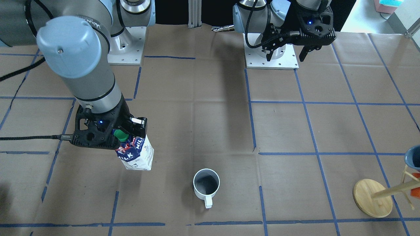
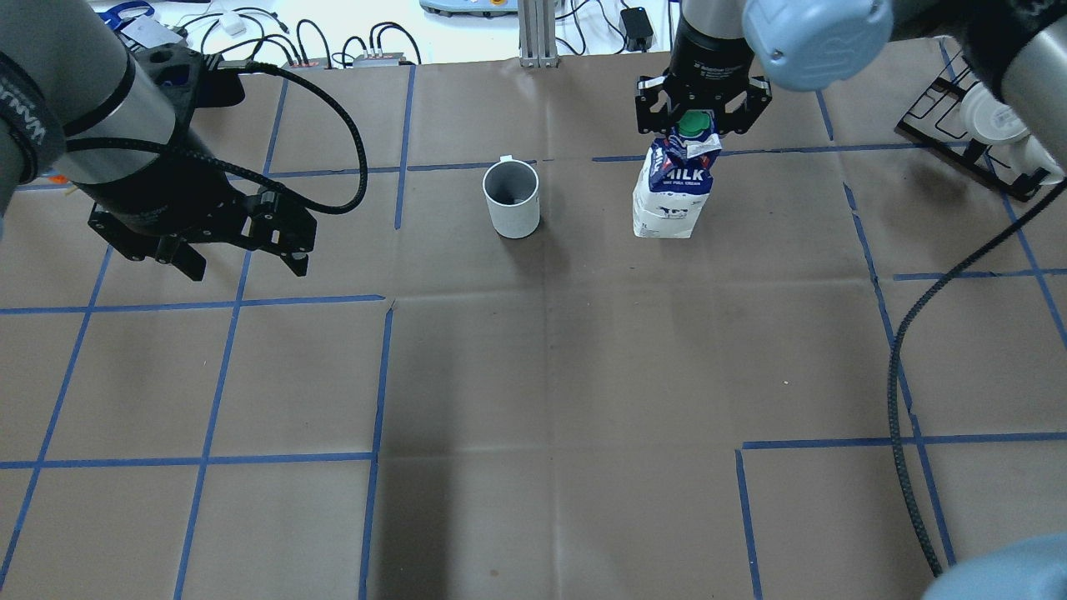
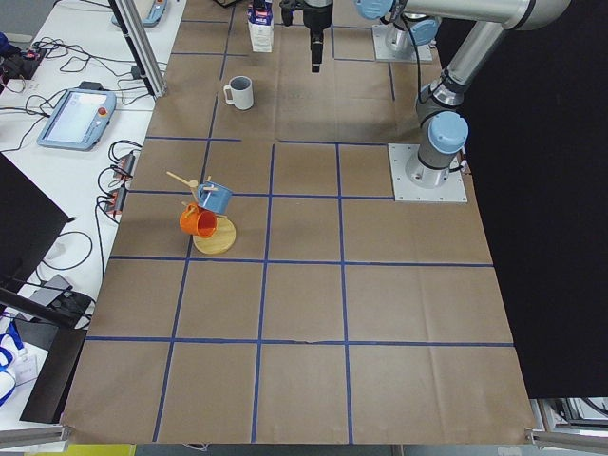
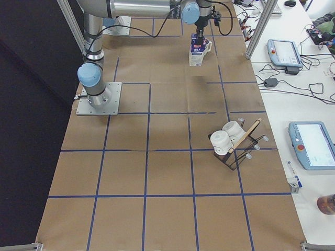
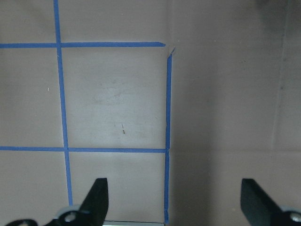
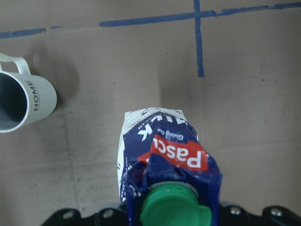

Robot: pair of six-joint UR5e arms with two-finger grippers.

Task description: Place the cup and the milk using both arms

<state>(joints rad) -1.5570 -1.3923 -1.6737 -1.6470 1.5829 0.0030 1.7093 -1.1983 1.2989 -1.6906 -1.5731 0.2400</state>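
Milk (image 2: pixel 673 196) is upright under the right gripper (image 2: pixel 693 127), whose fingers clamp its top from straight above. The cup (image 2: pixel 511 200) stands near it on the bench (image 2: pixel 583 375). The left gripper (image 2: pixel 247 268) hovers well apart, fingers spread. The milk's base is clear of the bench.

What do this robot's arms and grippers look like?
Both arms are silver-grey tubes with light-blue joint caps: right arm, left arm. The left gripper and right gripper are black with cut-out frames, each with a small blue light. A black braided cable runs to each wrist.
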